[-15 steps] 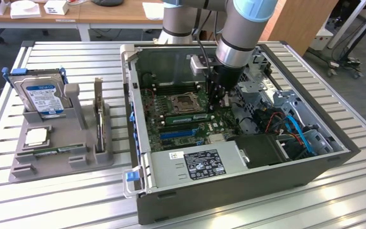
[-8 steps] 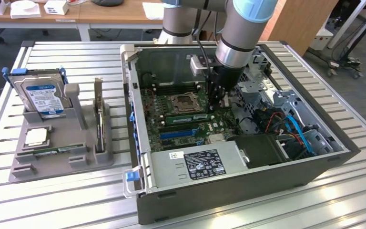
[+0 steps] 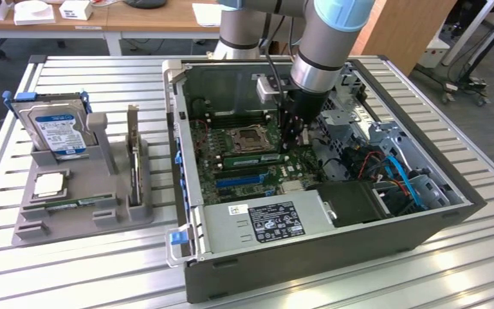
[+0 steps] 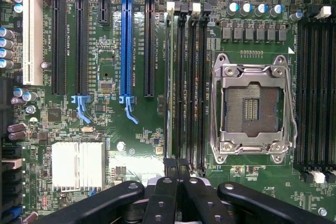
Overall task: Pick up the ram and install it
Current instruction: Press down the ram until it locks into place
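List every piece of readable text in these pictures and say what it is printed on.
None can be read with confidence.
Hard drive: blue and white label, print too small.
Power supply: white label and dark sticker, print too small.
Motherboard: white lettering beside the slots, too blurred.
Boxes on the desk: markings illegible.

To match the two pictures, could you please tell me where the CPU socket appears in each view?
Exterior view: the CPU socket lies on the motherboard inside the open computer case, to the exterior view's left of the arm.
Wrist view: the CPU socket, open in its metal frame, sits between two banks of black memory slots.
Shared landmark: the blue expansion slot.
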Robot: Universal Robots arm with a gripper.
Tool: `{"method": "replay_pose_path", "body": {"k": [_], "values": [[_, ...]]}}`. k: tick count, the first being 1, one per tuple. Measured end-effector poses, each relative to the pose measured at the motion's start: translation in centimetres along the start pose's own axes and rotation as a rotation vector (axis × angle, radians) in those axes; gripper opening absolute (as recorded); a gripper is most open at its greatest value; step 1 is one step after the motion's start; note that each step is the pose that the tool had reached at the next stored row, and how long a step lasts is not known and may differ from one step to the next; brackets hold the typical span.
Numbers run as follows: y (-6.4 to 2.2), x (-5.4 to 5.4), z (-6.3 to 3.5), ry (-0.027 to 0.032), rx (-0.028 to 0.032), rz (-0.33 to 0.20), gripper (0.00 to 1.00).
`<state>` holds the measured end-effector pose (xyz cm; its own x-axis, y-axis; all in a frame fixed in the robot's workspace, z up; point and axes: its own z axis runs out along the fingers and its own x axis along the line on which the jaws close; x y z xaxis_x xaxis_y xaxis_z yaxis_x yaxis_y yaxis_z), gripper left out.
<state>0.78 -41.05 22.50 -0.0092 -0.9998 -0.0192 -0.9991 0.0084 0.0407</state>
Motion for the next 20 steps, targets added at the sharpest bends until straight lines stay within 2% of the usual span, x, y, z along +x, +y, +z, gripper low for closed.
{"method": "replay_pose_path", "body": {"k": [20], "values": [[-0.01, 0.0, 0.12, -0.0002, 0.0001, 0.0, 0.1]]}}
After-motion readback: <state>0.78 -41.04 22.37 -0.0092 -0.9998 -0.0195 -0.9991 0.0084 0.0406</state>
